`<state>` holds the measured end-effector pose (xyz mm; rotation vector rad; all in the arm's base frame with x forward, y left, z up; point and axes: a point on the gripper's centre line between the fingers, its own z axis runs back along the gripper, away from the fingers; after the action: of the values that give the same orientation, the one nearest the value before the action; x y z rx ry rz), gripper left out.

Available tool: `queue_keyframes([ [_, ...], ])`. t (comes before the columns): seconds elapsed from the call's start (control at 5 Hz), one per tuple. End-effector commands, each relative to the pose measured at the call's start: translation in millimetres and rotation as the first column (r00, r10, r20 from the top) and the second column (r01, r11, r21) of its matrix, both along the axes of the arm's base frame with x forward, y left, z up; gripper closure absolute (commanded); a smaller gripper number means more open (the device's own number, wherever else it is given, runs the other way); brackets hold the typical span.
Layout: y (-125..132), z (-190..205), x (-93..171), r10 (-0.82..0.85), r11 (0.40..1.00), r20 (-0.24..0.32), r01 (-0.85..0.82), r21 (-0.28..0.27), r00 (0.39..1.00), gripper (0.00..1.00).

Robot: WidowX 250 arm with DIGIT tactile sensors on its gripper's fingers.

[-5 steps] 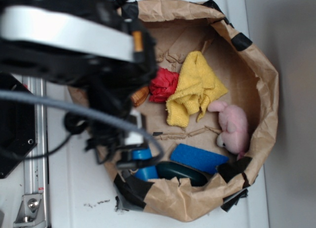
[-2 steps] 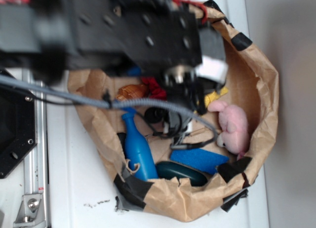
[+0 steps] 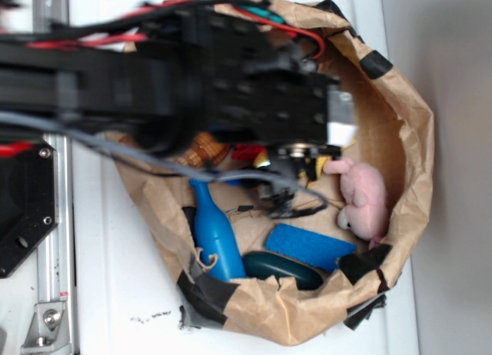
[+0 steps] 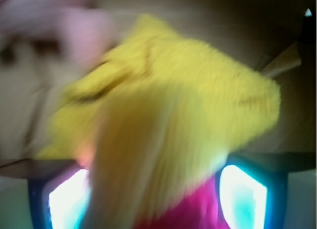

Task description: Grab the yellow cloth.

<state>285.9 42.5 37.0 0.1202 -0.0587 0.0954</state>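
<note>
The yellow cloth [image 4: 168, 105] fills the middle of the blurred wrist view, lying just ahead of and between my gripper's fingers. My gripper [image 4: 154, 192] is open, with one bright finger [image 4: 64, 199] at the left and the other [image 4: 245, 194] at the right. A patch of the red cloth [image 4: 193, 211] shows low between them. In the exterior view my black arm [image 3: 231, 86] reaches over the brown paper bag [image 3: 415, 124] and hides the gripper and nearly all of the yellow cloth; only a yellow scrap [image 3: 320, 167] shows.
Inside the bag lie a pink plush toy [image 3: 361, 197], a blue bottle [image 3: 211, 232], a blue sponge [image 3: 311, 246], a dark green object [image 3: 283, 269] and an orange-brown object [image 3: 204, 147]. The bag's walls rise all round. The plush also shows in the wrist view [image 4: 74, 26].
My arm has swung from the left across the bag and now sits over the yellow cloth, hiding it. The blue bottle has come into view.
</note>
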Motion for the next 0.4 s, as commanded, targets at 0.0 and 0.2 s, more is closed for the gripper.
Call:
queue_keyframes([
  [0.0, 2.8, -19.4, 18.3, -0.045, 0.999, -0.026, 0.045, 0.010, 0.999, 0.00],
  [0.2, 0.7, -19.8, 17.4, -0.044, 0.999, -0.025, 0.044, 0.006, 0.999, 1.00],
])
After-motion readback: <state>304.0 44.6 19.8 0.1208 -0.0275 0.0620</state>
